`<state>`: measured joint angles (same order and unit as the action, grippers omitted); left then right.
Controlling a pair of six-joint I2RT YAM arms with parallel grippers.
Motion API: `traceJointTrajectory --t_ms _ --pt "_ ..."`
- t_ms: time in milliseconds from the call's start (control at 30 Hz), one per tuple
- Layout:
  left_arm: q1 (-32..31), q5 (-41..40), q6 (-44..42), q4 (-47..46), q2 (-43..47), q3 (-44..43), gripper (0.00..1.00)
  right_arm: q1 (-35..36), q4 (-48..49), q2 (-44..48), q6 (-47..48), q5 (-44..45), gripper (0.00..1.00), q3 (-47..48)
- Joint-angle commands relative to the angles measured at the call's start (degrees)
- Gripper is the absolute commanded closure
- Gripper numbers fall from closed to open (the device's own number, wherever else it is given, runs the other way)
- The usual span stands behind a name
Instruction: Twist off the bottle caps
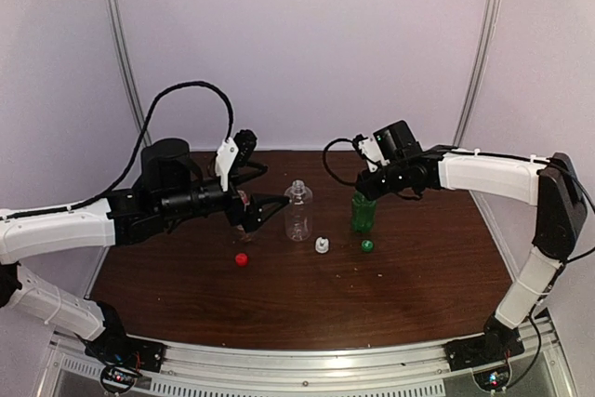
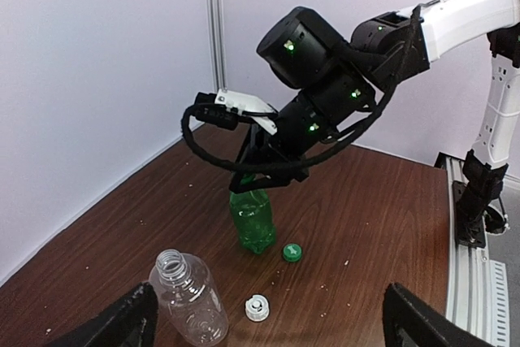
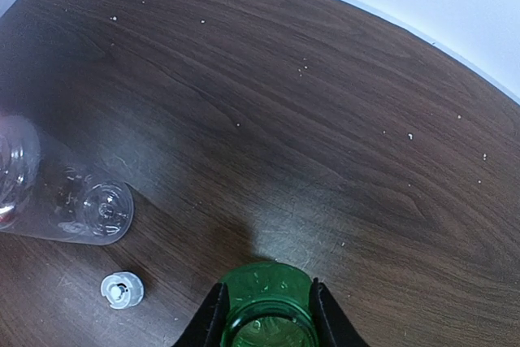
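Right gripper (image 3: 268, 318): pinching green bottle (image 3: 268, 284) neck; open slowly, then lift straight up.
Left gripper (image 2: 266, 327): spread wide.

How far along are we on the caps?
Done: the red cap, white cap and green cap all lie loose on the table; the clear bottle and green bottle show open mouths. In hand: the right gripper is shut on the green bottle's neck; the left gripper is open by the red-label bottle, whose mouth is hidden. Left: probably only letting go and backing off.
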<state>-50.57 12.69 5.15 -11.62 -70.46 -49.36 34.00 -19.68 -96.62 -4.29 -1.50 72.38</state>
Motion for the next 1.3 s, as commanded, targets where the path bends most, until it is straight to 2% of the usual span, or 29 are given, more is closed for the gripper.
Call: traceJointTrajectory --t_ms 0,200,433,600,867,1033,1267 --pt "0.4 -1.5 -1.4 0.0 1.7 0.3 0.02 -0.5 2.9 -0.2 0.3 0.8 0.93 0.0" --pt "0.4 -2.1 -1.7 0.3 1.9 0.3 0.02 -0.9 3.4 -0.3 0.4 0.5 0.86 -1.2" --pt "0.4 -2.3 -1.8 0.5 2.2 0.4 0.02 -1.4 4.6 -0.5 0.3 -0.2 0.85 -3.0" --pt "0.4 -2.7 -1.9 0.5 2.4 0.8 0.02 -1.4 5.3 0.3 0.2 -0.6 0.79 -4.0" --pt "0.4 -4.2 -2.1 1.1 3.0 1.0 0.02 -1.5 5.1 2.5 -0.1 -0.7 0.57 -4.6" --pt "0.4 -7.7 -2.0 2.7 3.8 0.7 0.02 -1.6 4.5 4.3 -0.1 -1.0 0.45 -4.4" --pt "1.4 -13.4 -1.6 4.9 5.9 1.0 0.02 -1.7 3.6 9.2 -0.2 -1.5 0.21 -4.4"
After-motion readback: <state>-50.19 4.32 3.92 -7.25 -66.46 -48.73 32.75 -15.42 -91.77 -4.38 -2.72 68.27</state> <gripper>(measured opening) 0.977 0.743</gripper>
